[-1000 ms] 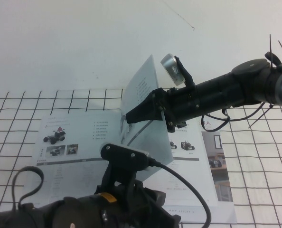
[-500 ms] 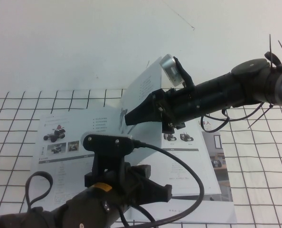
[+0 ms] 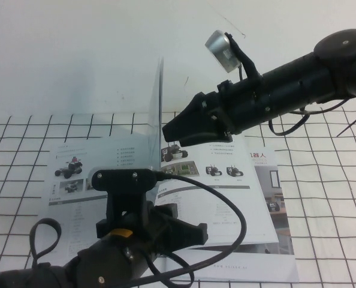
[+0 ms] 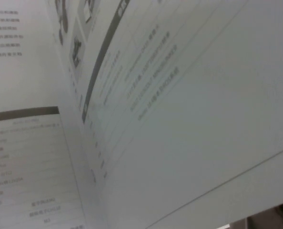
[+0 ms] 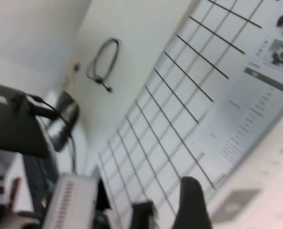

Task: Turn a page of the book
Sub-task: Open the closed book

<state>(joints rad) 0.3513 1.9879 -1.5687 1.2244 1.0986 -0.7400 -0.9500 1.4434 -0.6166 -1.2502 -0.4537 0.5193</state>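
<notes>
Now the page [image 3: 156, 114] stands upright at the catalogue's [image 3: 226, 204] spine, halfway over; right gripper [image 3: 177, 131] beside it with fingers released, left gripper [image 3: 143, 210] low in front, fingers' state unclear.

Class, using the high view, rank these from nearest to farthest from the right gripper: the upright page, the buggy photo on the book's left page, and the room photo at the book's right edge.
Measured from the right gripper, above the book's middle:
1. The page, standing upright just to its left.
2. The room photo, lower right, at the book's right edge.
3. The buggy photo, far left on the flat left-hand page.
</notes>
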